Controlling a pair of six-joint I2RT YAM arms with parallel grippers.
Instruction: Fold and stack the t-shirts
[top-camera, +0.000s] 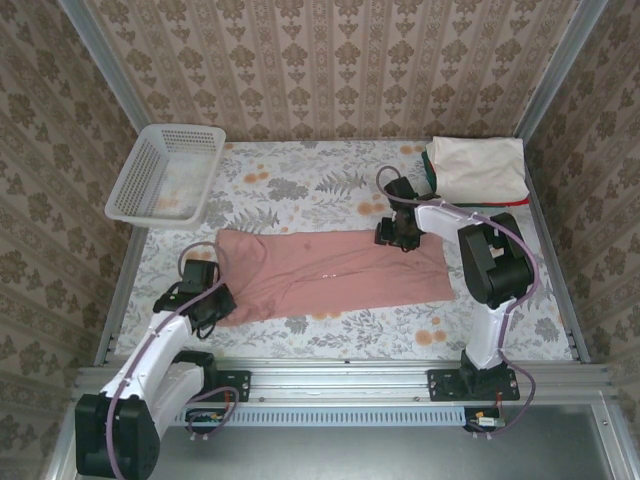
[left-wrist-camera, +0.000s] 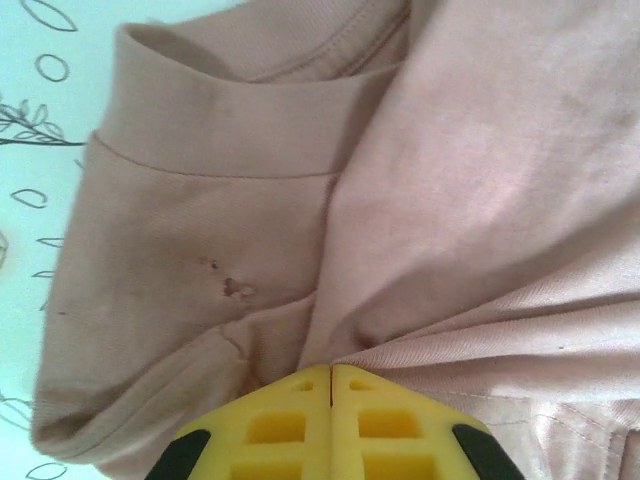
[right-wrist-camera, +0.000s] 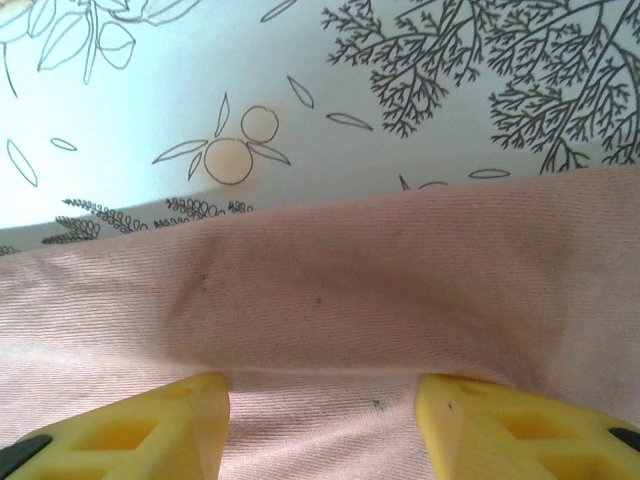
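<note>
Left tool (left-wrist-camera: 331, 388) pinches pink tee (top-camera: 330, 268) at its left end; right tool (right-wrist-camera: 322, 405) spread astride upper-right edge, probably readying a two-point lift for the fold.

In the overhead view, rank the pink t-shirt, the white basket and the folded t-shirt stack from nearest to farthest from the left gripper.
1. Pink t-shirt: centre of the table; the left gripper pinches its near-left corner.
2. White basket: far-left corner.
3. Folded t-shirt stack: far-right corner.

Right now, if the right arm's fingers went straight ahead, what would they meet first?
Probably the pink t-shirt: its folded edge lies just ahead of the open right fingers; depth is unclear.
</note>
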